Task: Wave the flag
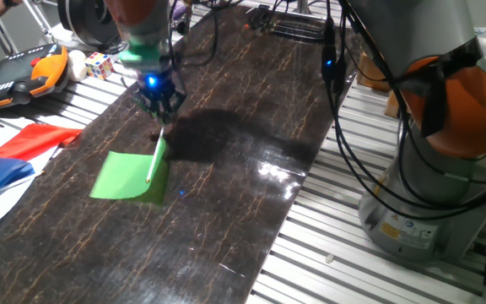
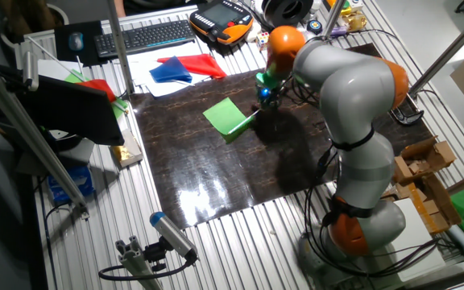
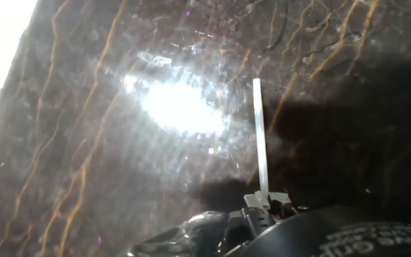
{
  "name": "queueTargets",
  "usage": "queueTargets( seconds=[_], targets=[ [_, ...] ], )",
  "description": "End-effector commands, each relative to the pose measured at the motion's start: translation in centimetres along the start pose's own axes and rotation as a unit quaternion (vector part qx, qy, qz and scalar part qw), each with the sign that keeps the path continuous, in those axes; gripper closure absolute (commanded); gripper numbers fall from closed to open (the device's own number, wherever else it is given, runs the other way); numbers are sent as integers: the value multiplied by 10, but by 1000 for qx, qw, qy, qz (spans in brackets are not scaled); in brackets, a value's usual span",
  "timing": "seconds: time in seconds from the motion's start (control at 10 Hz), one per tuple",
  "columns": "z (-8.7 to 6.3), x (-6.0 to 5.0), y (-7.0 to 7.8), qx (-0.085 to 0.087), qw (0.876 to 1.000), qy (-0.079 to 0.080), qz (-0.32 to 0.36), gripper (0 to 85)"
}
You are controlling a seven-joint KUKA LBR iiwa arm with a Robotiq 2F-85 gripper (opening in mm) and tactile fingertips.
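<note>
One fixed view: the two-finger gripper [image 1: 160, 108] pinches the thin white stick of the small green cloth flag [image 1: 131, 176], near the dark marbled tabletop's [image 1: 251, 127] left edge.
The other fixed view: cloth hangs low; sweeping could drag it.
Hand view: stick clamped; loose grip risks slipping.

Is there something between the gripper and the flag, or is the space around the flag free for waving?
Nothing stands between them: the gripper is already shut on the flag's white stick. The dark tabletop around it is bare. The nearest things, the red cloth and blue cloth, lie together, off the tabletop's edge.
</note>
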State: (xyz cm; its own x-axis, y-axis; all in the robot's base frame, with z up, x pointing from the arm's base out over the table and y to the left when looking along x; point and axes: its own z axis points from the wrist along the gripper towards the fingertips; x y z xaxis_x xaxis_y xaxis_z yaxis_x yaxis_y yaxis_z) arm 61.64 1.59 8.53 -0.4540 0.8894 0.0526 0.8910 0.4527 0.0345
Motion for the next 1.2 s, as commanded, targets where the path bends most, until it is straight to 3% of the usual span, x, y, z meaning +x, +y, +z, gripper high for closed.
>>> queueTargets(
  seconds=[0.0, 0.3, 0.4, 0.5, 0.8, 1.1],
  targets=[
    [-26, 1, 0, 5, 1000, 9, -4, 843],
    [-74, 12, -15, 17, 999, 21, -21, 843],
    [-84, 17, -22, 14, 999, 16, -34, 843],
    [-90, 20, -26, 14, 999, 9, -46, 843],
    [-95, 24, -30, 13, 997, 8, -72, 843],
    [-95, 24, -30, 36, 996, -23, -72, 843]
  ],
)
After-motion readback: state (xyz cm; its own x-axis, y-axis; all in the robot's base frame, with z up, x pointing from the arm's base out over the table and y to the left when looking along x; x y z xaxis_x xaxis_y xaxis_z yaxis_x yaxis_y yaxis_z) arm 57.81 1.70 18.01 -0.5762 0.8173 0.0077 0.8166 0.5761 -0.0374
